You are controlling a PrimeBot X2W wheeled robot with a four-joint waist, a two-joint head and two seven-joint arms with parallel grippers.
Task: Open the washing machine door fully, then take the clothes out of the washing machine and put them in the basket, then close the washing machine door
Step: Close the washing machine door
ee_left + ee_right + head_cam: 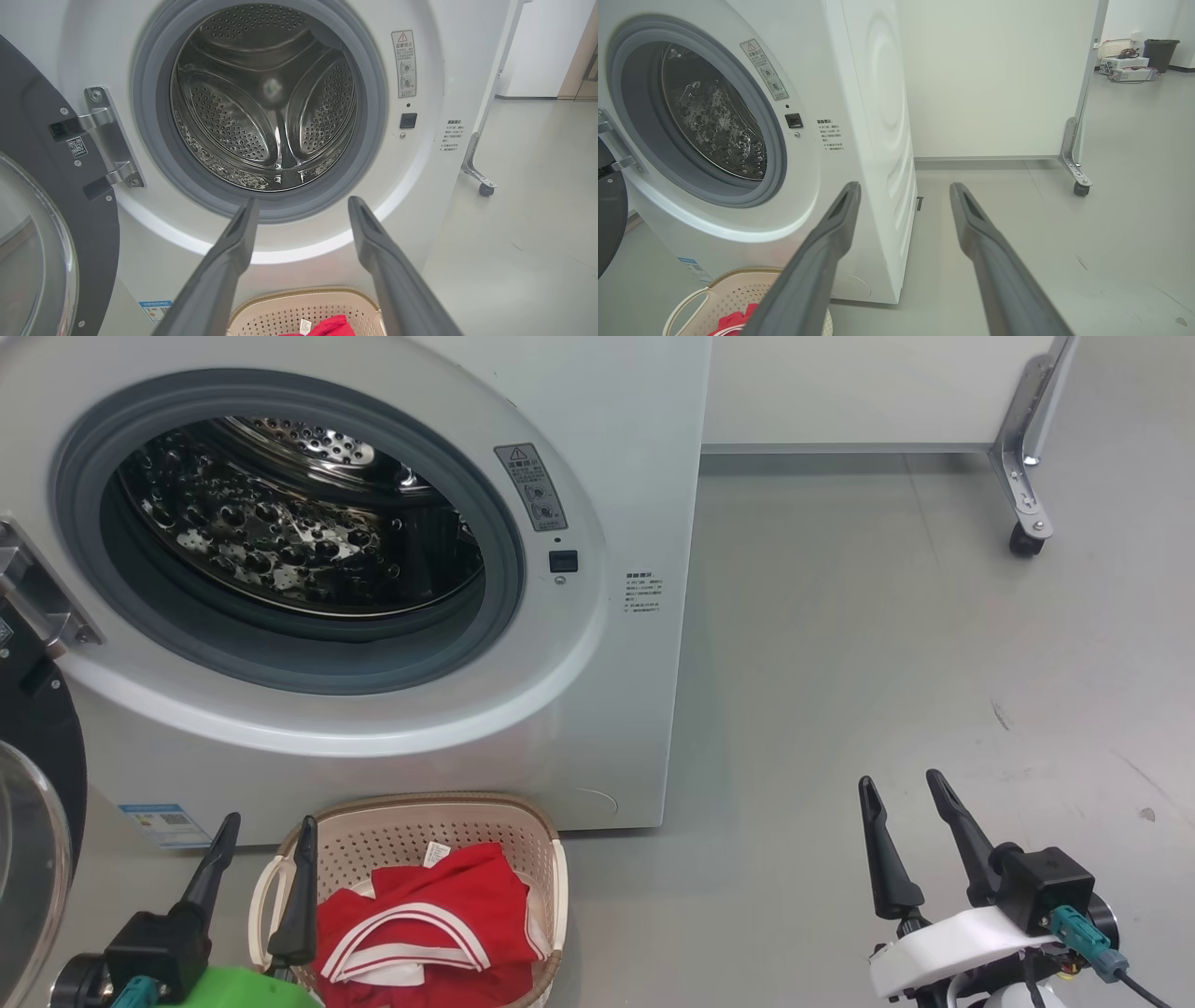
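Note:
The white washing machine (616, 644) stands with its round opening exposed and a bare steel drum (266, 102) inside. Its black-rimmed door (37, 775) hangs swung out at the far left on a metal hinge (105, 140). On the floor in front sits the cream basket (523, 821), holding red clothes (420, 924) with white stripes. My left gripper (266, 821) is open just left of and over the basket's left rim, fingers pointing at the machine. Over bare floor to the right, my right gripper (906, 784) is open with nothing between its fingers.
A white partition panel (994, 79) on a metal caster foot (1027, 537) stands behind and right of the machine. Grey floor stretches to the right. A bin and boxes (1134, 60) sit far off beyond the panel.

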